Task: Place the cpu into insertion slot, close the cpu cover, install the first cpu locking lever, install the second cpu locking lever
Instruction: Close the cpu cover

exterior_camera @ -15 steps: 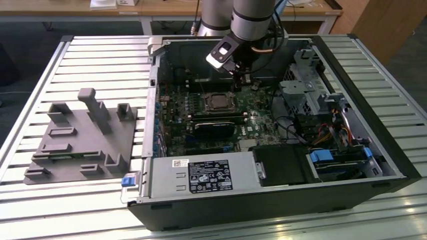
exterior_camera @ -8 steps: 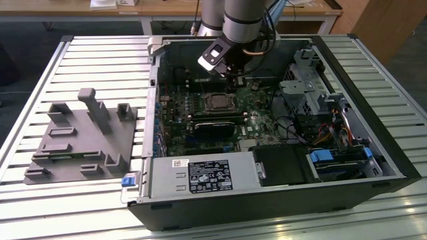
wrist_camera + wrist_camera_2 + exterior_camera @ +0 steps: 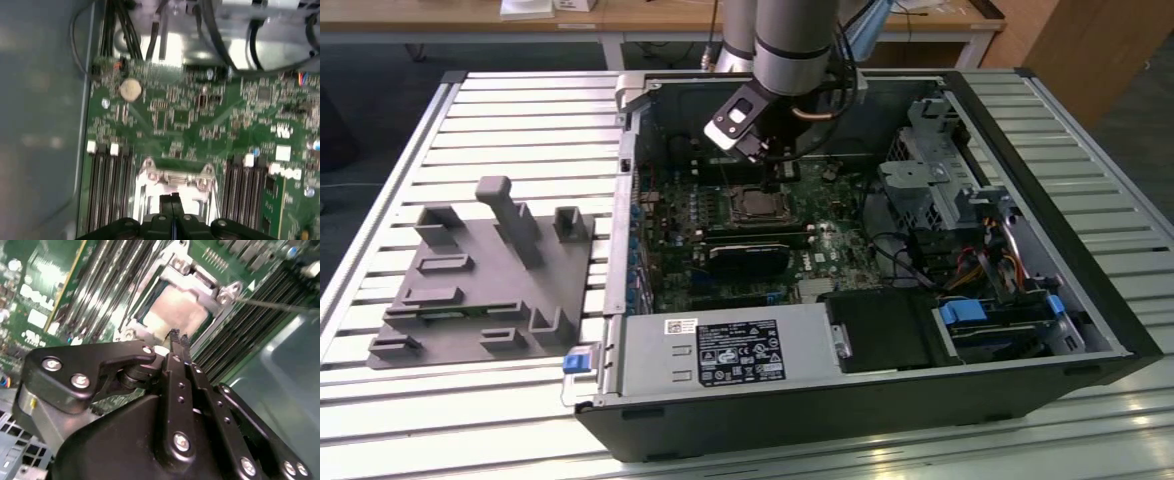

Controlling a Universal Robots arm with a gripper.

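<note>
Seemingly empty, the pinched-closed black gripper (image 3: 178,338) hangs at the exterior view's twelve o'clock of the thin silvery square metal cpu cover (image 3: 194,277); probably stiff and light, best pressed at its rim.

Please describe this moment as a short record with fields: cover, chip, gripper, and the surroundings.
cover: seems to lie flat around the chip
chip: shows through the cover's window
gripper: jaws shut, tips just above the cover's edge
surroundings: open computer case on a slatted table; grey holder at the exterior view's left
</note>
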